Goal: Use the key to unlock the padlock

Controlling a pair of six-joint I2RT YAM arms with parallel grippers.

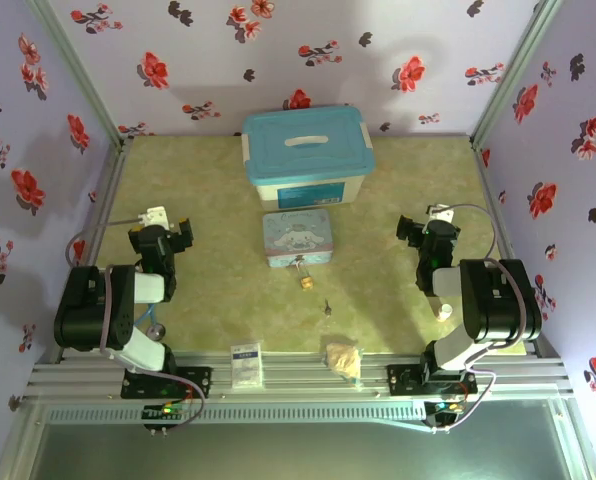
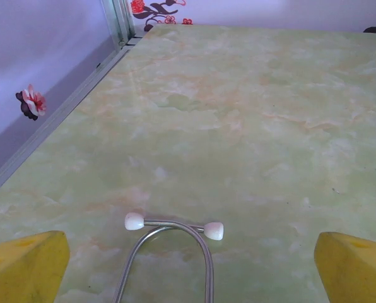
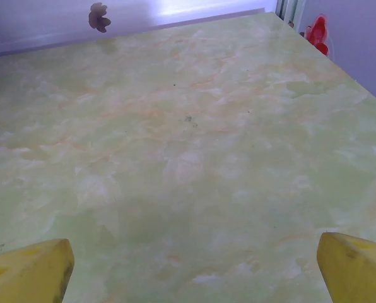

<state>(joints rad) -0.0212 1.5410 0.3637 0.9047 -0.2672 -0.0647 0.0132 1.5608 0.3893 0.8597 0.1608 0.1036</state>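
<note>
Nothing done yet. The tiny brass-gold padlock with a thin silver shackle (image 1: 304, 277) lies just in front of the pale blue cartoon-print tin (image 1: 296, 238), untouched. The small thin dark metal key (image 1: 327, 306) lies further out from the tin, slightly right. Left gripper (image 1: 164, 232) is well left of the tin and right gripper (image 1: 426, 233) well right; both are spread wide and empty. Left to do: grab key, insert, turn (keyhole and shackle state too small to make out).

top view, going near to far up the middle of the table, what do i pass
beige wad → key → padlock → blue cartoon tin → blue-lidded storage box. The white card lies level with the wad, so it is left out.
</note>
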